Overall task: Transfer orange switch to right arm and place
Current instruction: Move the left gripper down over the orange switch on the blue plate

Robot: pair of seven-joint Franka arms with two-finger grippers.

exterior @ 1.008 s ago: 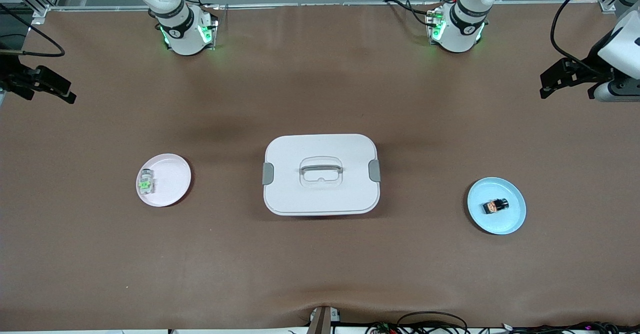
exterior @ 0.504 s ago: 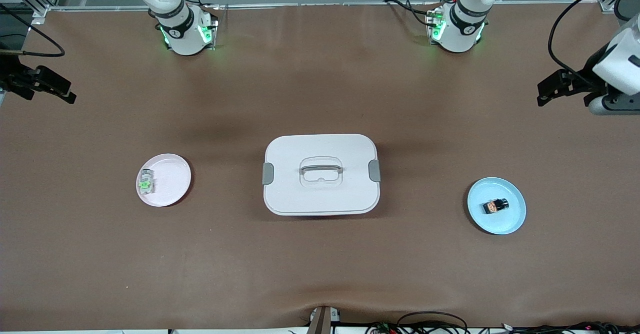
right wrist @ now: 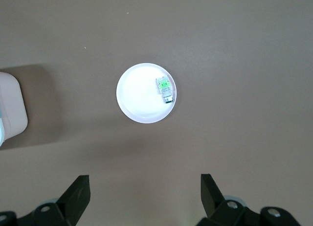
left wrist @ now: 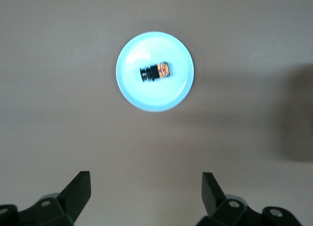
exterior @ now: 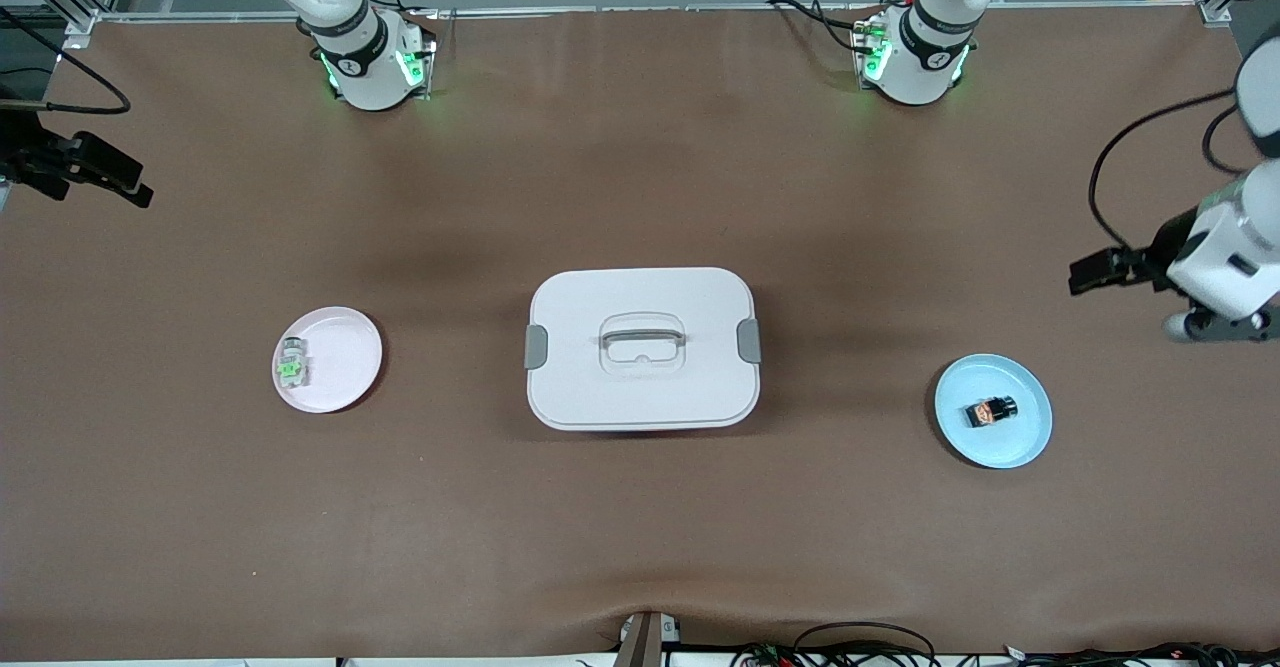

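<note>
Right now I see the orange switch (exterior: 990, 411) lying mid-plate on the blue plate (exterior: 1030, 442) toward the left arm's end, bare table all around, while the left gripper (exterior: 1090, 275) hovers nearby with fingers apart and the right gripper (exterior: 135, 190) waits, fingers spread, at its table edge.

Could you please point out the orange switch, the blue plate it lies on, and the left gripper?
orange switch (exterior: 990, 412), front view, on its glowing orange middle.
blue plate (exterior: 1030, 442), front view, on a bare part of its rim.
left gripper (exterior: 1085, 277), front view, between its open fingers.
</note>
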